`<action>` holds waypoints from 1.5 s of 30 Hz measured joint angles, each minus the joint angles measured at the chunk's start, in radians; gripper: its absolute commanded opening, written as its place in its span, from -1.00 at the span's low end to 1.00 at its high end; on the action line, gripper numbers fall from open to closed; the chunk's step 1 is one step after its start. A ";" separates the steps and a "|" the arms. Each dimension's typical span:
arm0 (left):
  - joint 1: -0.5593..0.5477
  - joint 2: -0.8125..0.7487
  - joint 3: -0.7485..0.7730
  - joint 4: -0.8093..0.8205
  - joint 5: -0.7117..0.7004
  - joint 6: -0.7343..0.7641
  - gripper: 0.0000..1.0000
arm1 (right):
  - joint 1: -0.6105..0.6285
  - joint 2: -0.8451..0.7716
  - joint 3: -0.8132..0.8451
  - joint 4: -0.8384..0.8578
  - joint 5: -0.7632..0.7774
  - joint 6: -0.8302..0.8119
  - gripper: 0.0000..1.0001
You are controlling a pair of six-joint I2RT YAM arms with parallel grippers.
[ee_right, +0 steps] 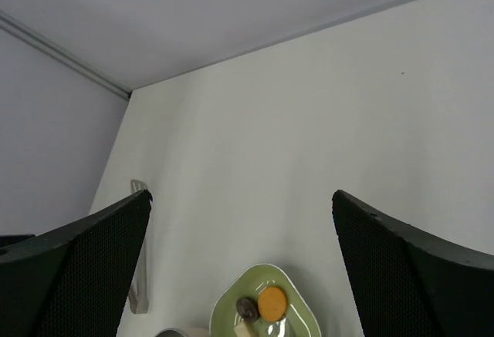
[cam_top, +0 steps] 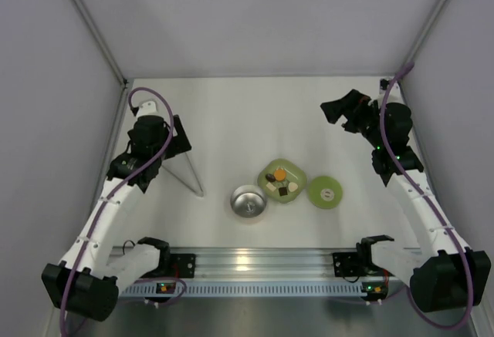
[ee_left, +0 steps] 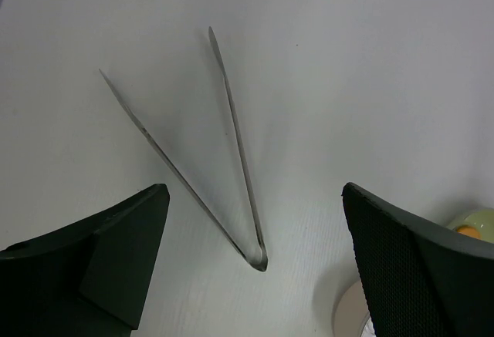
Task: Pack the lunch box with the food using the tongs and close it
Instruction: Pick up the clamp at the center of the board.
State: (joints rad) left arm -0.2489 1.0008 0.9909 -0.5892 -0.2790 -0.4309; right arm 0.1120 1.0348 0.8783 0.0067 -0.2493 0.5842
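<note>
The tongs (cam_top: 187, 173) lie flat on the table as a thin silver V, joined end towards the lunch box (cam_top: 248, 202), a small shiny steel bowl. In the left wrist view the tongs (ee_left: 231, 133) run up between my open left gripper (ee_left: 255, 189), which hovers above them without touching. The food (cam_top: 279, 181), one orange piece with dark and whitish ones, sits in a pale green dish (cam_top: 296, 175). The flat green lid (cam_top: 326, 193) lies right of the dish. My right gripper (cam_top: 333, 110) hangs open and empty at the far right, above the table (ee_right: 241, 194).
White enclosure walls stand close on the left, right and back. The right wrist view shows the dish (ee_right: 231, 314) with the orange piece (ee_right: 272, 302) and a dark piece (ee_right: 247, 308) below the fingers. The arm bases and a metal rail (cam_top: 255, 264) line the near edge.
</note>
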 measured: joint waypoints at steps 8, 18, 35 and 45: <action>0.000 0.052 -0.003 -0.027 -0.129 -0.129 0.98 | 0.000 0.000 0.000 -0.015 0.001 -0.012 0.99; 0.000 0.146 -0.156 -0.020 -0.141 -0.353 0.98 | 0.000 0.031 0.000 -0.016 -0.027 -0.005 0.99; 0.000 0.353 -0.278 0.193 -0.081 -0.409 0.97 | 0.000 0.045 -0.002 -0.016 -0.063 -0.003 0.99; 0.000 0.441 -0.286 0.269 -0.077 -0.407 0.96 | 0.000 0.051 -0.021 -0.015 -0.071 -0.003 0.99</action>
State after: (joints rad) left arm -0.2489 1.4418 0.7048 -0.3206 -0.3561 -0.8375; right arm 0.1116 1.0859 0.8570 -0.0086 -0.3199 0.5812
